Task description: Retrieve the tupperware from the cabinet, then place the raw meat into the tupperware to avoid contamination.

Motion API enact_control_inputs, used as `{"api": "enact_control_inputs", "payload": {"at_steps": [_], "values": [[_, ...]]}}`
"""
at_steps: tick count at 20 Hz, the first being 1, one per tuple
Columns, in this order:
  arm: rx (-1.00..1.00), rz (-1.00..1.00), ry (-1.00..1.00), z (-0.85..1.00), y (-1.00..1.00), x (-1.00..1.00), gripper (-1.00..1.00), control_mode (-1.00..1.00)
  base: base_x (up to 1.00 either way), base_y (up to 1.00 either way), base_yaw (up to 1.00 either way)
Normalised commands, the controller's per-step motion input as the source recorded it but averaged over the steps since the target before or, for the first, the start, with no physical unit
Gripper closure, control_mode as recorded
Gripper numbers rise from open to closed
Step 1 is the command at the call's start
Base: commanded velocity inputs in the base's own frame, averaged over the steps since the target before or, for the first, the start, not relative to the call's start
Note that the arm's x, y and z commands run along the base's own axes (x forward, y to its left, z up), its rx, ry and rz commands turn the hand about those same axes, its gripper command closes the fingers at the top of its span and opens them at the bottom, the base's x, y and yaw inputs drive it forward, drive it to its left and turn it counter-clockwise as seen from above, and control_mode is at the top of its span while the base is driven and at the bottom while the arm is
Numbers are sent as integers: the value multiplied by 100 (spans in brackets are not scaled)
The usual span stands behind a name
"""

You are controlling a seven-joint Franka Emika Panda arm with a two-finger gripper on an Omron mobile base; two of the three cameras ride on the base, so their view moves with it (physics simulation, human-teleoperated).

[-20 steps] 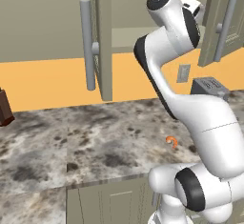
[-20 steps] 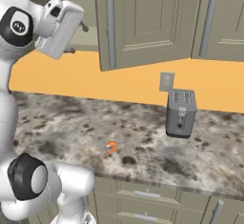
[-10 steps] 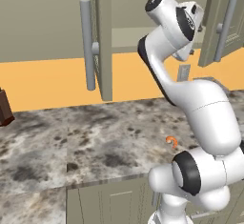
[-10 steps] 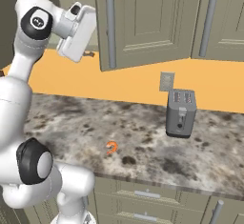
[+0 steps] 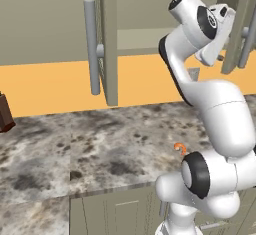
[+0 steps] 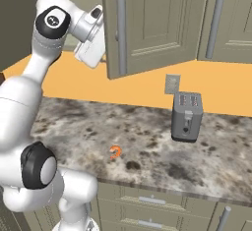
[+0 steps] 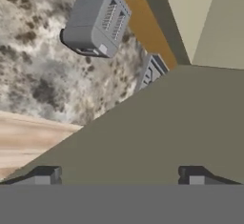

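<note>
1. I am holding the claw (image 7: 119, 176) released, jaws standing wide with nothing between them, raised beside the half-open cabinet door (image 6: 147, 23), whose panel is crowding the hand view.
2. I am not seeing the tupperware yet; I judge it is sitting on the shelf (image 5: 145, 39) inside the cabinet, beyond the claw.
3. I am expecting it to be light, thin-walled and slick, so I am planning a pinch across one rim, gently.
4. The raw meat (image 6: 115, 152) is lying well below the claw on the counter (image 6: 147, 141), near its front edge; probably soft and slippery.
5. The toaster (image 6: 187, 117) is standing below, off to one side; the door edge is leaving little swing room.
</note>
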Motion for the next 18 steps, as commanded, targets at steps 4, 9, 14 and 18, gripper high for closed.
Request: {"api": "enact_control_inputs", "payload": {"at_steps": [4,9,14,18], "values": [[1,-13,-6,-6,-68,-43,-100,-100,0,0,0],[3,-8,-7,0,-78,-42,-100,-100,0,0,0],[4,-12,-1,-7,-83,-23,-100,-100,0,0,0],[1,-6,0,-9,-66,-2,-100,-100,0,0,0]]}}
